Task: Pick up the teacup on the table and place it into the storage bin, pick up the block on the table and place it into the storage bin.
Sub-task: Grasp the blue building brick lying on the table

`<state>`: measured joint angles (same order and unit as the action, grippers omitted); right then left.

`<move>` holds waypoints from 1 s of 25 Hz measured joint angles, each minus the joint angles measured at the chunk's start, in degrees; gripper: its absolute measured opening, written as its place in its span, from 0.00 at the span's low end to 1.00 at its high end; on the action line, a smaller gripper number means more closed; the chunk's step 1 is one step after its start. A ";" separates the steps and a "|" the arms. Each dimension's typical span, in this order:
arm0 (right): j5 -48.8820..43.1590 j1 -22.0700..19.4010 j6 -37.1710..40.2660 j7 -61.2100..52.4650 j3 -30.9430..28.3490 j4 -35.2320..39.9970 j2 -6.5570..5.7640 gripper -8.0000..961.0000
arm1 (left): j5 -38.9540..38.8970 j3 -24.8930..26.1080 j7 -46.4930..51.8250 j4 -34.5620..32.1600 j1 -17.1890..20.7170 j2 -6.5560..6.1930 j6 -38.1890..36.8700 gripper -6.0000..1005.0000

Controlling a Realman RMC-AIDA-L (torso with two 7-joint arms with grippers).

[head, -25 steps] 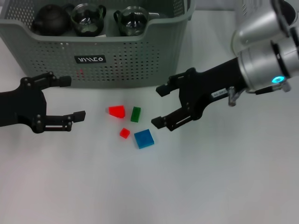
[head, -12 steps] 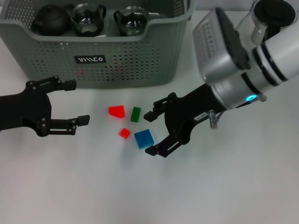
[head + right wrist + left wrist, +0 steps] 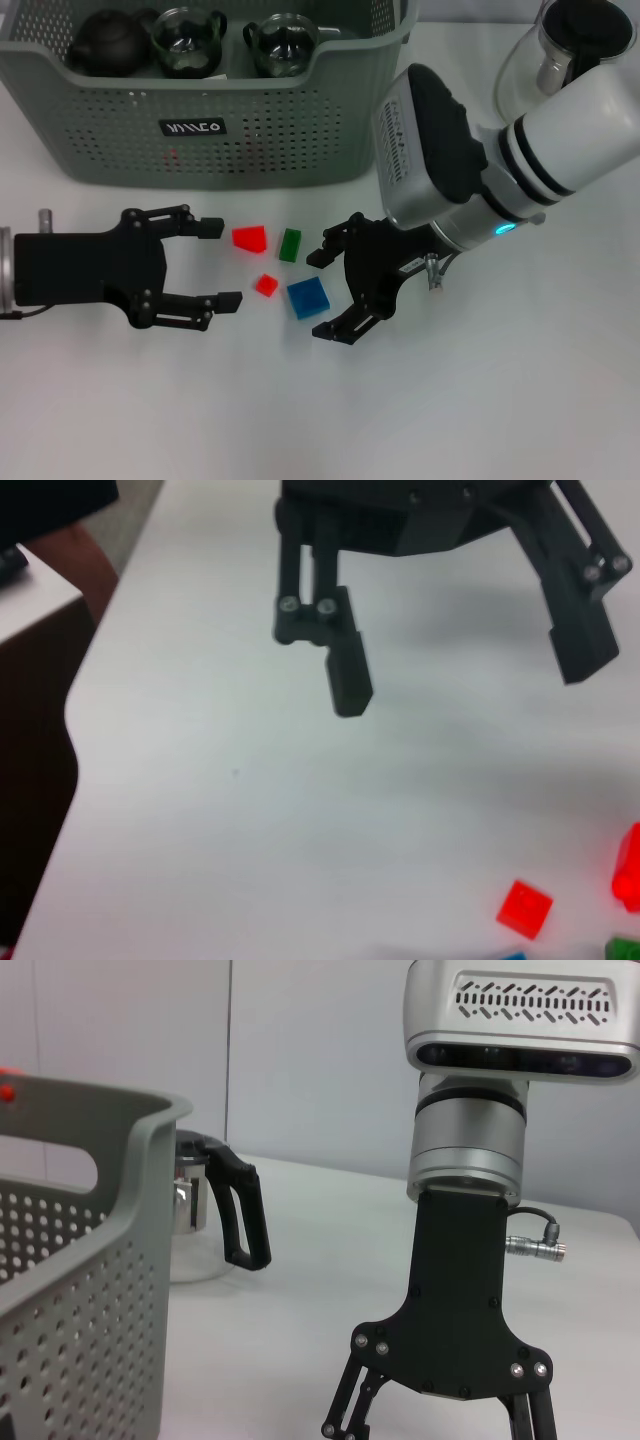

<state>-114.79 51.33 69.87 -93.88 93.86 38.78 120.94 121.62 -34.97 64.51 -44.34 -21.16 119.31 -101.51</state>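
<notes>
Blue block (image 3: 308,297) beside wide-spread right gripper (image 3: 325,293), left gripper (image 3: 219,263) spread

The white table (image 3: 520,400) carries the storage bin (image 3: 300,120), a glass carafe (image 3: 540,60) and 4 blocks (image 3: 308,297).

Beside the grey-green perforated storage bin (image 3: 250,120) (white logo on black label) lie two red blocks (image 3: 250,238), a green block (image 3: 290,244) and a blue block (image 3: 308,297).

Four blocks: two red (image 3: 250,238), one green (image 3: 290,244), one blue (image 3: 308,297), one storage bin (image 3: 300,130), seemingly three teaware pieces (image 3: 187,42) inside, one carafe (image 3: 560,45)
</notes>
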 joint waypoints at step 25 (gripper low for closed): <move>3.39 -0.39 -11.09 -2.01 8.31 -1.15 0.23 0.95 | 0.25 0.17 2.62 -0.58 -0.49 0.15 0.94 0.88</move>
<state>-111.39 50.94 58.77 -95.89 102.17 37.63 121.17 121.87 -34.80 67.13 -44.91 -21.65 119.46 -100.57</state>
